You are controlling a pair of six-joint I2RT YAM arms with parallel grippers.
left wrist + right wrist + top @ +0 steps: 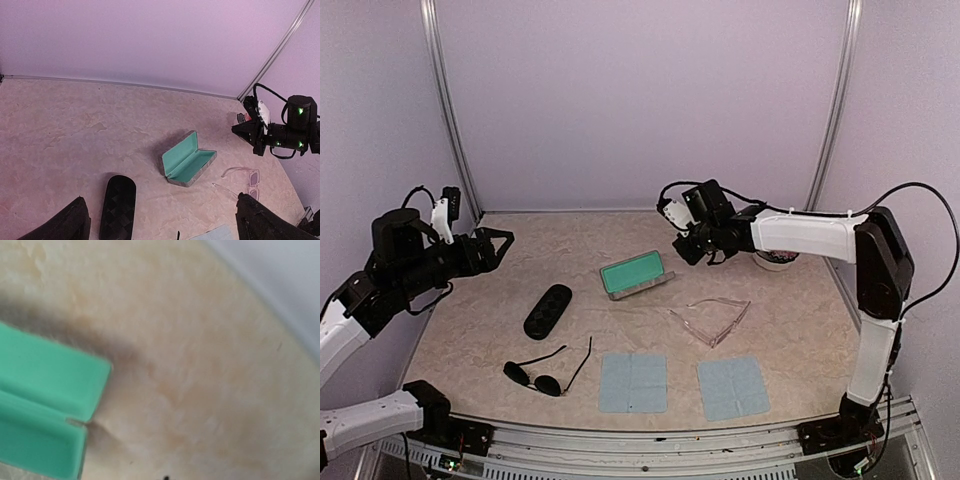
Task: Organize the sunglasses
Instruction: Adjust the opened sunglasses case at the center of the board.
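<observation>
The dark wire-framed sunglasses (545, 375) lie near the table's front left, arms unfolded. The clear pinkish sunglasses (712, 320) (247, 177) lie right of centre. Between them, farther back, stands the open grey case with teal lining (638, 273) (189, 160) (40, 410). A shut black oval case (548, 310) (118, 207) lies left of it. My left gripper (500, 245) (161, 210) hangs wide open and empty above the table's left side. My right gripper (685, 250) (250, 132) hovers just right of the teal case, shut on nothing; only a dark tip shows in its wrist view.
Two blue-grey cloths (633, 382) (733, 388) lie flat along the front edge. A white round object (778, 260) sits at the back right under the right arm. Purple walls and metal posts close in the back and sides.
</observation>
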